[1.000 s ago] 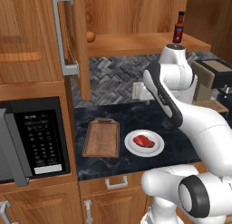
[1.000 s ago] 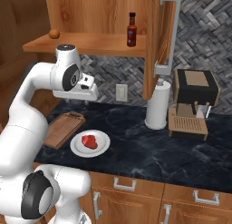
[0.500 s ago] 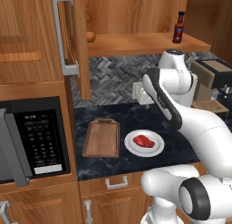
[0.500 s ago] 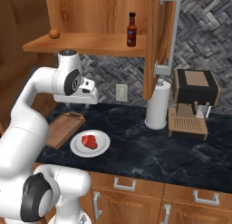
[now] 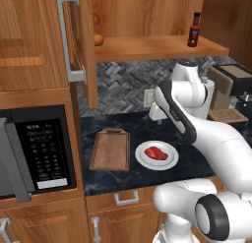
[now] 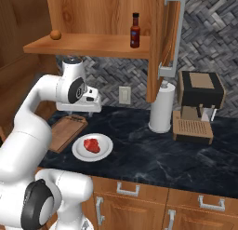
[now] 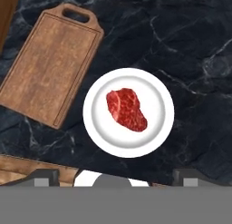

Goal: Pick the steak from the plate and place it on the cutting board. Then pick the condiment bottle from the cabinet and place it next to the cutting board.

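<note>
**Above the plate, jaws wide, nothing picked yet**

Nearest us, at the front of the counter (image 5: 206, 161), the steak (image 7: 127, 109) lay flat near the middle of the plate (image 7: 158, 128), well inside the rim. We judged that a handy spot: bare white all round the meat left room for a finger on either side. Just beside the plate lay the board (image 7: 50, 66), close but not touching, bare, its handle at the far short end. The carry would therefore be a short one sideways.

Over the plate we held the gripper (image 6: 78, 113) high, looking straight down, fingers spread wide and holding nothing. We took this for the approach to the first pick: the hand sat above the steak so that one straight descent would bring the fingers round it. The meat was thin, so we expected to go down almost to the plate, and a slip or a scrape seemed the main risk.

Further back, against the wall, stood a towel roll (image 6: 161, 108) and a coffee machine (image 6: 200, 105).

Highest and farthest, the cabinet (image 5: 142, 20) stood with its door (image 5: 81, 40) swung open, which left the shelf reachable. The bottle (image 6: 135, 30) stood upright near the shelf's front edge, untouched, waiting for the second half of the job.
</note>
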